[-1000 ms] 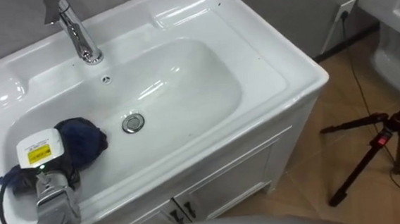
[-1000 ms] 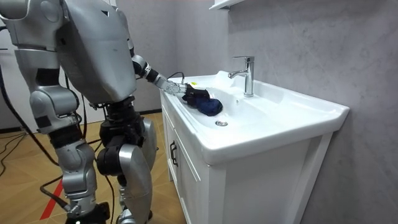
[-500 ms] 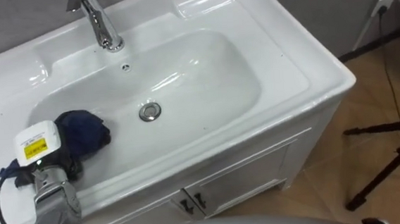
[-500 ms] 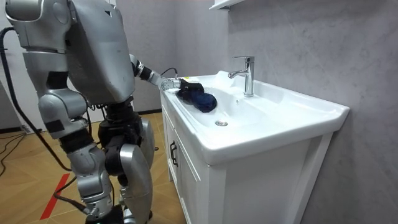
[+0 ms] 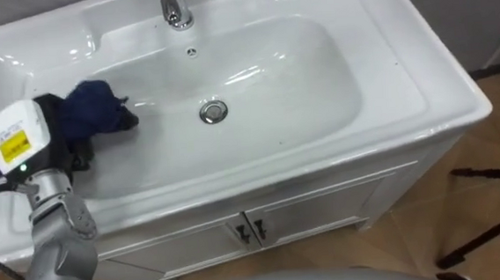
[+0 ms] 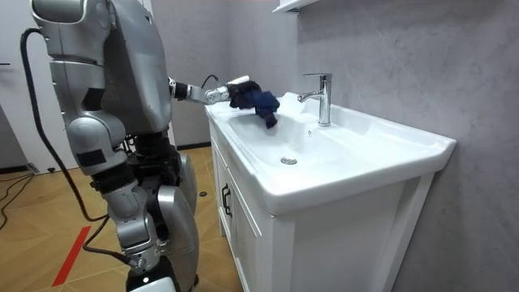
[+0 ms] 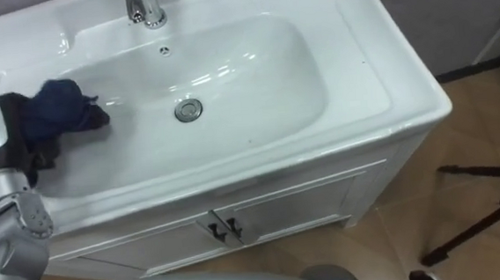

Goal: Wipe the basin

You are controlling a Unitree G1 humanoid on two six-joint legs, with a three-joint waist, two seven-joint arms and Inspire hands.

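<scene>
White basin (image 5: 386,69) tops a cabinet (image 5: 308,215) on a wood floor. At the frame's left, the robot's left hand (image 5: 56,140) has its fingers curled into a dark blue cloth (image 5: 89,116). In the room view the cloth hangs bunched from the hand, just above the bowl's left end. The drain (image 5: 214,112) sits at centre, the faucet (image 5: 173,8) top centre, and a black tripod (image 5: 495,233) lower right.

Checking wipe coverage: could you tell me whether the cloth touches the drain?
Apart: the left eye view shows bare basin between cloth and drain.
</scene>
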